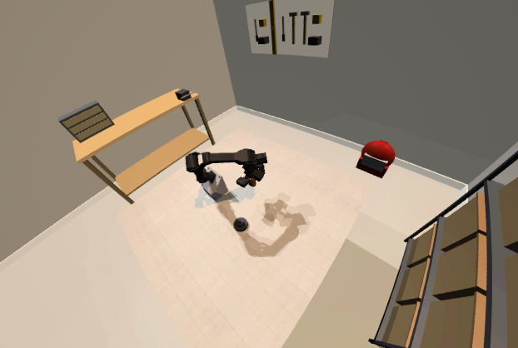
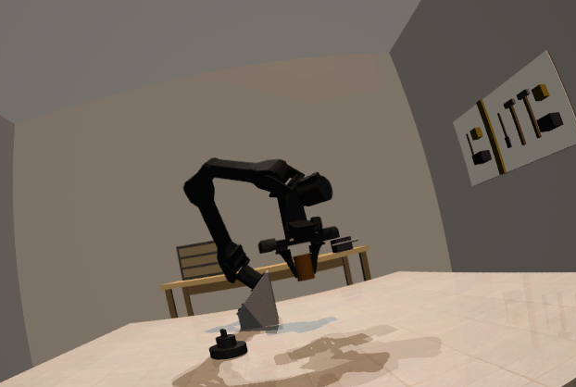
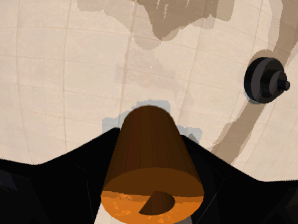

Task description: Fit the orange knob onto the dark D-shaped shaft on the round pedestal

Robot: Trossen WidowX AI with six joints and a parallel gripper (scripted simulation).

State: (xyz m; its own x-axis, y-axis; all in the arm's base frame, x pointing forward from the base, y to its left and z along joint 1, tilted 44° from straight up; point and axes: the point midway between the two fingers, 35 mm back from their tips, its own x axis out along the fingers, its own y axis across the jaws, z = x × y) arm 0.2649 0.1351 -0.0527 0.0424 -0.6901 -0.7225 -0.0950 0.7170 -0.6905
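Note:
The orange knob (image 1: 252, 182) (image 2: 305, 268) (image 3: 150, 145) is an upright cylinder held well above the surface. Its upper end, with a D-shaped hole, faces the wrist camera. My gripper (image 2: 306, 270) is shut on the knob, one finger on each side of it. The dark round pedestal (image 1: 241, 225) (image 2: 228, 350) (image 3: 254, 85) stands on the surface, apart from the knob, at the upper right in the wrist view. Its thin shaft (image 2: 223, 331) (image 3: 286, 85) points up from a stepped middle. The shaft's flat side cannot be made out.
The arm's grey wedge base (image 1: 217, 183) (image 2: 263, 305) stands behind the pedestal in the exterior view. A wooden workbench (image 1: 143, 118) (image 2: 275, 273), a red chair-like object (image 1: 378, 156) and a shelf rack stand farther off. Arm shadows lie around the pedestal.

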